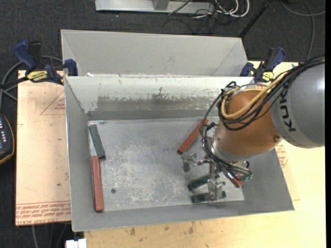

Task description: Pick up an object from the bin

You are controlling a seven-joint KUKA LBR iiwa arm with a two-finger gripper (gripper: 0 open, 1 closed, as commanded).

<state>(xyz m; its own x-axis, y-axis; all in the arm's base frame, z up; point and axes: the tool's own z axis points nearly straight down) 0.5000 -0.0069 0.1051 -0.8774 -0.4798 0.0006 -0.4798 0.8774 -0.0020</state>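
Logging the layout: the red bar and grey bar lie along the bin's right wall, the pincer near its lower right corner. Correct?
No. In the camera view the red bar and grey bar lie along the bin's left wall; the pincer is near its lower right corner.

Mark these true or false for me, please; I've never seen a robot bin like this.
1. A red bar lies along the bin's left wall. True.
2. A dark grey bar lies just beyond it, by the same wall. True.
3. The gripper is over those two bars. False: it is at the near right part of the floor, well apart from them.
4. A reddish stick lies in the far left corner. False: it lies slanted, right of the middle, close to the arm.
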